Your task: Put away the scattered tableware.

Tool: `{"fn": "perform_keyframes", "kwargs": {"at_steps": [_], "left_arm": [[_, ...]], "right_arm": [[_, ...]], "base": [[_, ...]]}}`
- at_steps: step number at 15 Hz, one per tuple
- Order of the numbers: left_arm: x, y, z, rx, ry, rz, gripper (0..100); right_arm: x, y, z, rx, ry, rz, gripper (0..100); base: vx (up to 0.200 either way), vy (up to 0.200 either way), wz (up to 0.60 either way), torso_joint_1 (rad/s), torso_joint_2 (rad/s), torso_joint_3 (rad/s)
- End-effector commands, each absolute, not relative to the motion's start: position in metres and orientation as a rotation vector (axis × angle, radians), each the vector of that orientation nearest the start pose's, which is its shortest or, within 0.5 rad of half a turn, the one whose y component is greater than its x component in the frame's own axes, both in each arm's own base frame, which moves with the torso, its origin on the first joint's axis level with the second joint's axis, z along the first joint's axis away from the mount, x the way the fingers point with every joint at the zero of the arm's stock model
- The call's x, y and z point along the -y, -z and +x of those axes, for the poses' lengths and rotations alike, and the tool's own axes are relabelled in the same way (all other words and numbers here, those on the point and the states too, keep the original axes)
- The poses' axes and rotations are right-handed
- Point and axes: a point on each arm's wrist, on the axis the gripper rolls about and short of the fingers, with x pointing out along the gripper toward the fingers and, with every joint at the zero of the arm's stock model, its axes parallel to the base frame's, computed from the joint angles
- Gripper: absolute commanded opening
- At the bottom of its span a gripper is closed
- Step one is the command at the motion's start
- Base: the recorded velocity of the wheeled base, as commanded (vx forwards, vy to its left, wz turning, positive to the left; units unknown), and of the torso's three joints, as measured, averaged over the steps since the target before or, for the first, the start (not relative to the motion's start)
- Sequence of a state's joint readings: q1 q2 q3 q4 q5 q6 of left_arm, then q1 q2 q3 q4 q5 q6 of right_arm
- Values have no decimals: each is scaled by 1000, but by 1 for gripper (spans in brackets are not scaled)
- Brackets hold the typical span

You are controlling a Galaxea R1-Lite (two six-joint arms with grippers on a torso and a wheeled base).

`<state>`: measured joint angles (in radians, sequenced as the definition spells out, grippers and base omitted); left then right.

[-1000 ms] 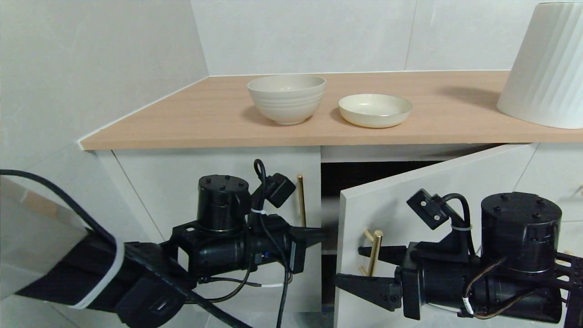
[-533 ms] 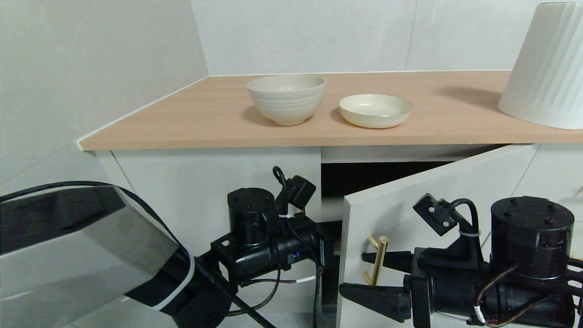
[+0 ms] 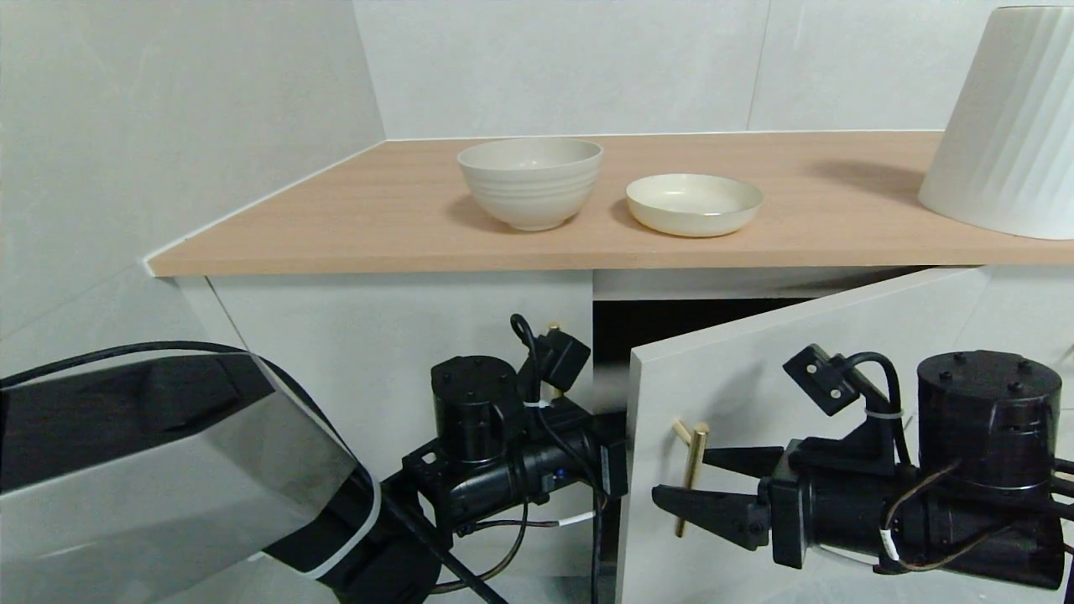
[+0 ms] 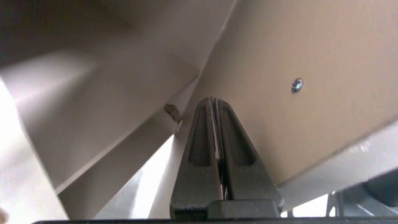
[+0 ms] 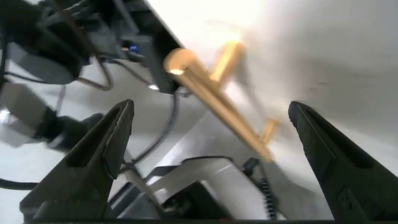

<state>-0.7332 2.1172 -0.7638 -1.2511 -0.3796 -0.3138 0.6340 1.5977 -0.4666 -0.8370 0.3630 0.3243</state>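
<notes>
while the right gripper at lower right gapes wide around the brass handle, the left gripper, pinched closed, sits lower centre by the cabinet door edge.

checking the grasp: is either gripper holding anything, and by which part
Nothing is held. The right gripper is open around the gold bar handle without gripping it; the left gripper is shut on nothing.

In the head view the tip of the left gripper is hidden behind the open cabinet door; that door's brass handle is blurred in the right wrist view.
</notes>
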Motion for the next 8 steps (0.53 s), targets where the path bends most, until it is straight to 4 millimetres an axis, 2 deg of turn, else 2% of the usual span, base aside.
{"fn": "perform_keyframes", "kwargs": {"at_steps": [1,4,8], "left_arm": [[252,-94,267,-272,1094,-263,0],[251,-93,266,-276,1091,-263,0],[251,-94,265,-278,1092,-262,0]], "right_arm": [[-145,-153,192,-431,-910,252,100],[-127,-170,166,-489,-897,242,100],[-112,-174,142,-530,-904,231,100]], "base": [[0,0,0,0,0,0],[0,0,0,0,0,0],[0,0,0,0,0,0]]}}
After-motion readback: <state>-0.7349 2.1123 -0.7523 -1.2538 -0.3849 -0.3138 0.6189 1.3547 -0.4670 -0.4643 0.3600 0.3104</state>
